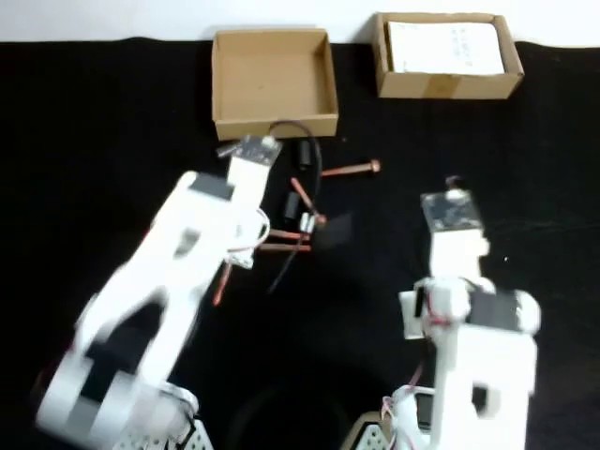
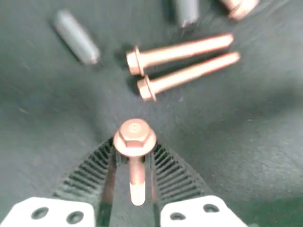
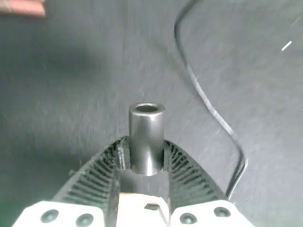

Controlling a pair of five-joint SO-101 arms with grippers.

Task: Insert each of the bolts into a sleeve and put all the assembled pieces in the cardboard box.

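The left claw (image 2: 134, 156) is closed on a copper-coloured bolt (image 2: 135, 137), pinching it just under the flanged head. The head faces the wrist camera and the shank drops away between the ribbed fingers (image 2: 173, 175). The right claw (image 3: 146, 150) is clamped round a dark sleeve (image 3: 147, 127), whose open bore looks back at its own camera. The step in hand appears to be the mating. I judge it goes best if the right arm holds the sleeve steady, bore up, and the left carries the bolt across until the shank tip sits over the hole, axes in line, before easing down. A tilted shank would likely catch the rim or push the sleeve askew. Just past the held bolt lie two loose bolts (image 2: 182, 49) side by side and a spare sleeve (image 2: 75, 37) on the black bench (image 2: 255, 142); a thin cable (image 3: 213, 109) trails past the held sleeve. The wrist views give the grips and the bore, while the high view gives the spacing: the arms stand well apart, the right at about 4 o'clock from the loose pile, the left at 8 o'clock. Farthest off, at 12 o'clock from the pile, sits the empty cardboard box (image 1: 272, 124), with a second box (image 1: 448, 86) holding a white sheet toward 1 o'clock.
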